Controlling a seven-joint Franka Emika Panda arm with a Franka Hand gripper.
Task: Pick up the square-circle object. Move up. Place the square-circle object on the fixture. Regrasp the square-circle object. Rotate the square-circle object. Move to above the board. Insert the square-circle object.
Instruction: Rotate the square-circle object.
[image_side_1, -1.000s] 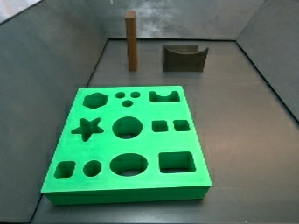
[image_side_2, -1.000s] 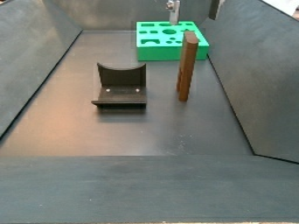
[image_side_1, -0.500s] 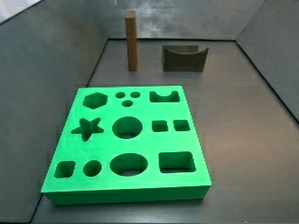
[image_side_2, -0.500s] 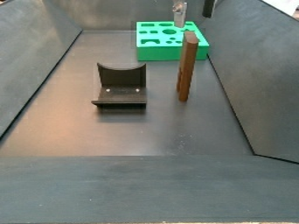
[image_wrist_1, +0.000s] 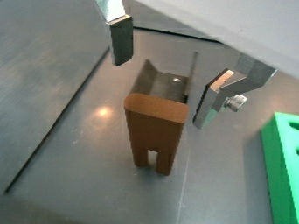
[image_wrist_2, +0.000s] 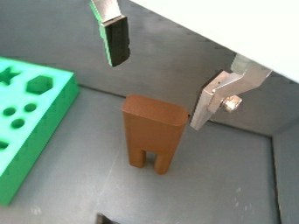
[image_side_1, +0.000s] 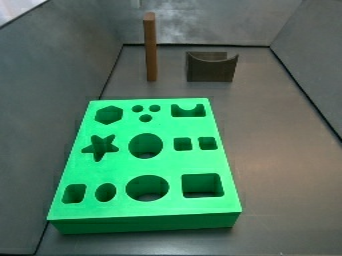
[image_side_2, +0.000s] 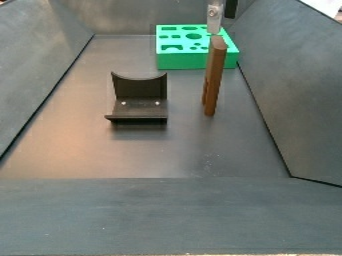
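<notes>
Brown wood peg (image_wrist_1: 156, 131) is standing upright on the dark tabletop (image_wrist_1: 70, 114), and the end effector (image_wrist_1: 163, 63) hangs right above it with its jaws wide apart, nothing between them. In both wrist views the two silver fingers (image_wrist_2: 114, 37) sit on either side of the peg's top end, clear of it, not touching. The peg (image_wrist_2: 156, 133) has a slot cut in its lower end, so it looks like it's standing on two little legs.

The fixture (image_wrist_1: 166, 86) is just beyond the peg from the end effector's spot, a dark block with its U notch facing up. In a side view it (image_side_1: 211, 64) sits near the peg (image_side_1: 150, 47), apart from it, with both near the back wall. The green board (image_side_1: 147, 163) is well away from the end effector in that view, lying flat with its star, hexagon, round and square holes all empty. A wrist view catches just an edge of the board (image_wrist_1: 284, 171) off to one side.

In a side view one finger of the end effector (image_side_2: 213, 14) shows right over the peg's (image_side_2: 211, 80) top, with the fixture (image_side_2: 136, 98) beside and the board (image_side_2: 191, 46) behind.
</notes>
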